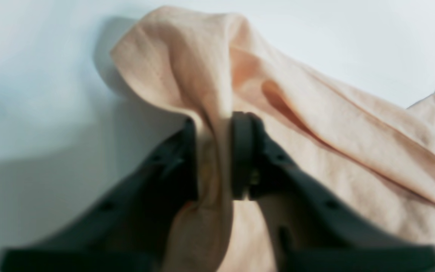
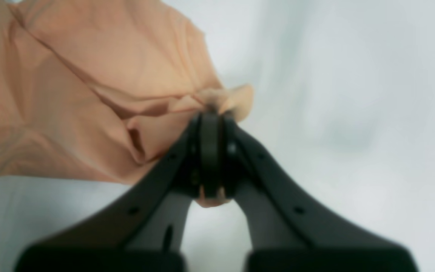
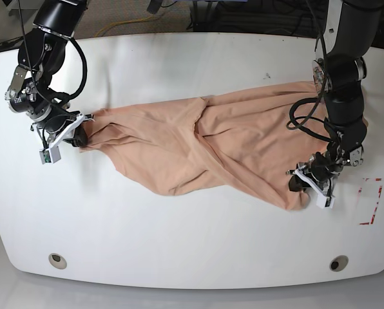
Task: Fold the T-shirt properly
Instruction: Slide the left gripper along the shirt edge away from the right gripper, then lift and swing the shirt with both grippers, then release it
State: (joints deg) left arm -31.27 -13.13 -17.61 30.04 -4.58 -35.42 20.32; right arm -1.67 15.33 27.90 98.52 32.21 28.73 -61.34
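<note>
**Operator:** Where does the garment stand, and what are your tools doing?

**Inspector:** Your peach, salmon-pink soft cotton T-shirt [image 3: 211, 141] lies stretched and twisted across the middle of the white tabletop [image 3: 179, 238], unfolded. Your left tool [image 1: 213, 155] is pinched onto a thick bunch of cloth near the lower corner on the base view's right. Your right tool [image 2: 210, 151] is clamped tight on a thin edge at the opposite end.

**Operator:** How will it handle?

**Inspector:** I judge it light, limp and prone to wrinkling; it keeps no shape. Take hold at hem corners or shoulder seams, not bunched folds. No containers appear.
</note>
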